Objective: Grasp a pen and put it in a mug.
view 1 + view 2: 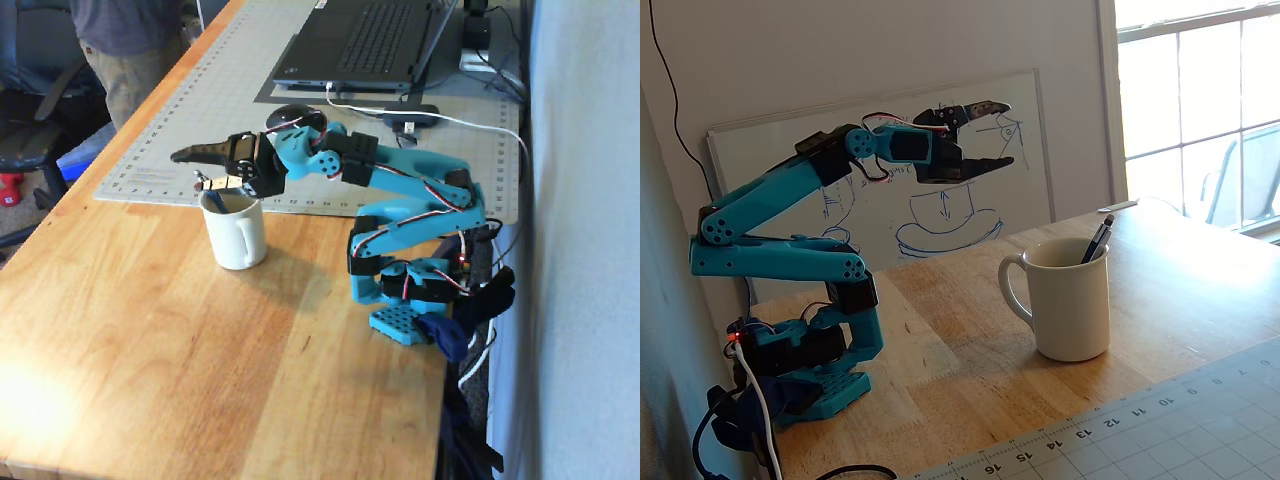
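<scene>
The gripper (1005,133) is open: in a fixed view its two fingers stand visibly apart, the upper one angled up, the lower one level. Nothing lies between them. In the other fixed view the gripper (188,165) shows as two spread fingers above the mug rim.

The mug (1065,300) stands upright on the table (1200,290), below and ahead of the gripper and apart from it. Its handle faces the arm's base (810,385).

The pen (1099,240) stands inside the mug, leaning on the rim at the side away from the arm, with its upper end projecting above the rim. In the other fixed view the pen (208,190) shows just below the gripper's upper finger, inside the mug (236,228); no contact between pen and gripper is visible.

The arm (780,215) is folded back, its lower link nearly level above the base. A whiteboard (1025,190) leans on the wall behind the gripper. A cutting mat (200,110) and a laptop (365,40) lie beyond the mug.
</scene>
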Tool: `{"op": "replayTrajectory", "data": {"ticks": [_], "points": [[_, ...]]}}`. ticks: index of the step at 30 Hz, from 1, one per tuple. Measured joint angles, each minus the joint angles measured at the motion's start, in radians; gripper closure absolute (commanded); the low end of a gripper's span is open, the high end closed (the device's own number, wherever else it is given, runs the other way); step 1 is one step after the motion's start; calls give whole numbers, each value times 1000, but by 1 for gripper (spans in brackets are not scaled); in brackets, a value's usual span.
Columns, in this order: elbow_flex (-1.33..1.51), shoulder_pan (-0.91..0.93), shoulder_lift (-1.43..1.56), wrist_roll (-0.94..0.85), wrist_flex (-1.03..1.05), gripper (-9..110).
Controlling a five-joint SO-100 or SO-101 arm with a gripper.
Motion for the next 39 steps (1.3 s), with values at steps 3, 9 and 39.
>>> {"op": "replayTrajectory", "data": {"ticks": [3, 9, 39], "points": [[40, -14, 34, 8, 9, 89], [126, -18, 155, 8, 147, 96], [477, -18, 495, 247, 687, 97]]}}
